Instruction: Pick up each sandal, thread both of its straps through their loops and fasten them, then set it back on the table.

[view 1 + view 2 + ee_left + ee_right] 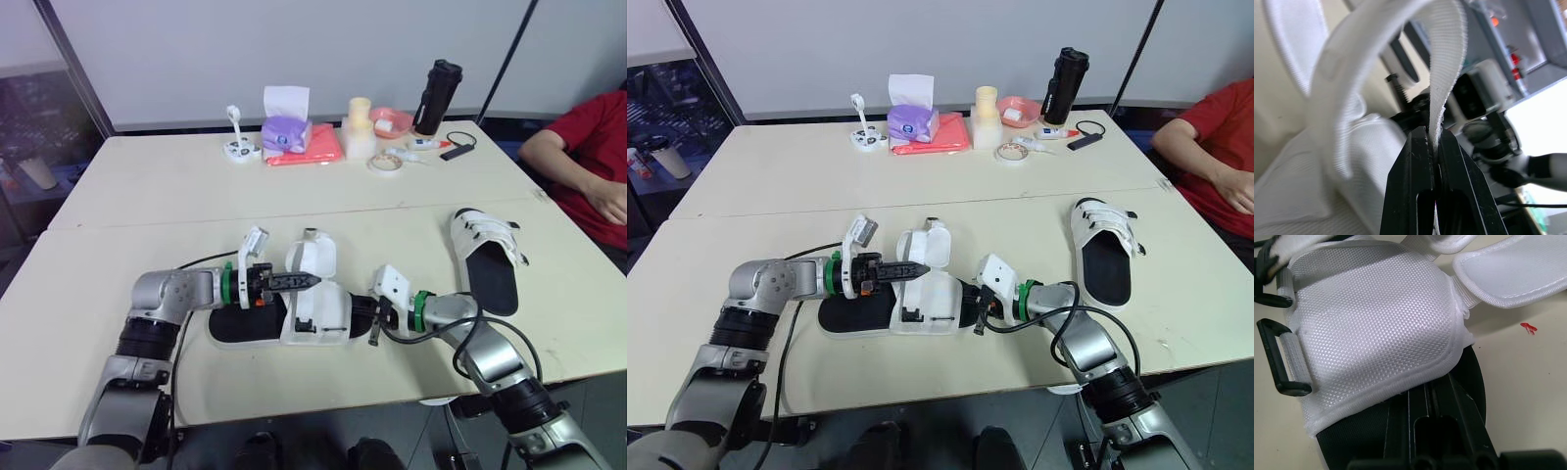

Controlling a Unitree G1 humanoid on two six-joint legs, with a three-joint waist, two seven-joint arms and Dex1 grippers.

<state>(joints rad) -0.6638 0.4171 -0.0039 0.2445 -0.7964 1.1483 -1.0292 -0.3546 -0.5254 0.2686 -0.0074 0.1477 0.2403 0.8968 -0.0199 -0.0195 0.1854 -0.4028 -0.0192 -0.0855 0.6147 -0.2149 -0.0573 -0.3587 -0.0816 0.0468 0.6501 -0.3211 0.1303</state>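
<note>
I note one white, black-soled sandal [294, 318] lying centrally with its strap [312, 257] unfastened and raised, and a second sandal [487, 259] lying flat, well apart to its right.

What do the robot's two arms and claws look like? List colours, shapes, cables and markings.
The left arm and right arm are rounded silver-grey segments with black joints. Each wrist has a green ring and a white camera block. Black cables run along both. The left claw and right claw are slim and black.
</note>
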